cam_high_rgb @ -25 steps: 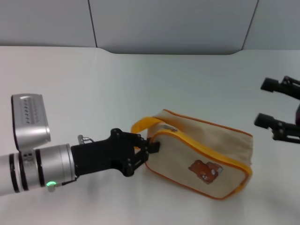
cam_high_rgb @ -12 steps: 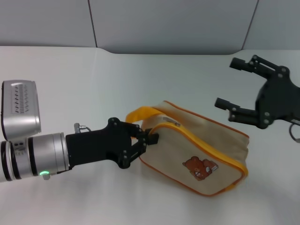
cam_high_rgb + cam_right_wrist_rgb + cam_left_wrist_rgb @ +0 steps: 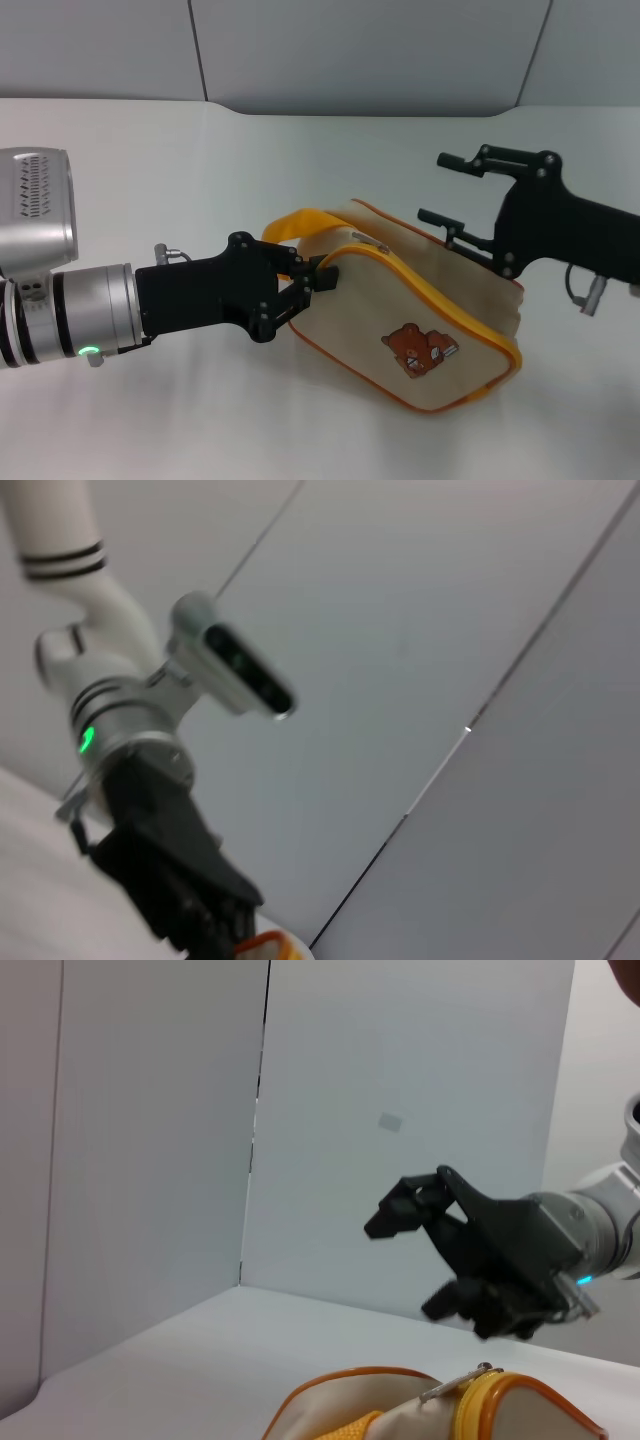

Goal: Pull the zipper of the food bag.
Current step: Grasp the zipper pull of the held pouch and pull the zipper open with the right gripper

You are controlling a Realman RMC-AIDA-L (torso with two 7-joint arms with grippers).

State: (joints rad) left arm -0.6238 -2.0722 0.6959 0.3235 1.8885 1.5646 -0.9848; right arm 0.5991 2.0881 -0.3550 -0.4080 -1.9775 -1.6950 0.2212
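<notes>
Zipper [image 3: 425,292] end in left tool [image 3: 312,283], right tool [image 3: 441,188] open above.

The food bag [image 3: 410,310] is a small boxy cream fabric pouch edged in orange piping, with a brown bear printed on its near side. It lies tilted on the table, its long axis running from far left to near right. The yellow-orange zipper [image 3: 430,295] runs along the top edge, its small silver pull tab [image 3: 368,239] at the left end. A yellow strap handle loops off that left end.
</notes>
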